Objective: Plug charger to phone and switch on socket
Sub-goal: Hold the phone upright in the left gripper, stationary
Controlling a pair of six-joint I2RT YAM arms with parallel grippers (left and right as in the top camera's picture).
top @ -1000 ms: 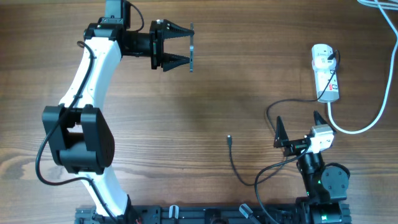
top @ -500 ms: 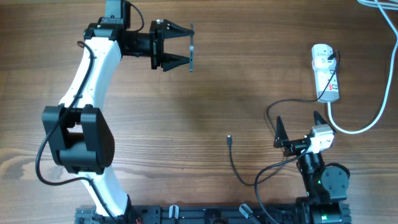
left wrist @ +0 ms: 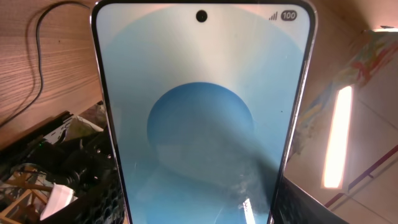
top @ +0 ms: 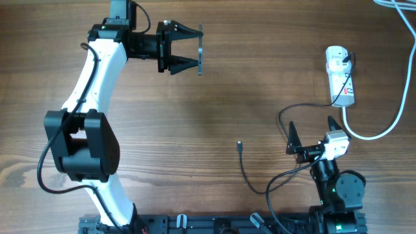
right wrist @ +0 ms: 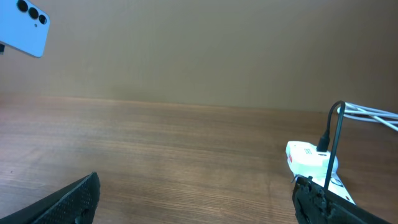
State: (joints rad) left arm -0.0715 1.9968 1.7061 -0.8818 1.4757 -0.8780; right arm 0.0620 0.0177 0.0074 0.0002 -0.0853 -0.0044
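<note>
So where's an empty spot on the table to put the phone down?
The widest bare wood is the middle of the table, between the phone in the left gripper and the socket. The right side is crowded: the charger, right gripper and white cord.

One phone [left wrist: 199, 124], one charger [top: 240, 145], one socket [top: 339, 75], one white cord [top: 390, 127], and two end effectors [top: 200, 49] [top: 311, 127].
</note>
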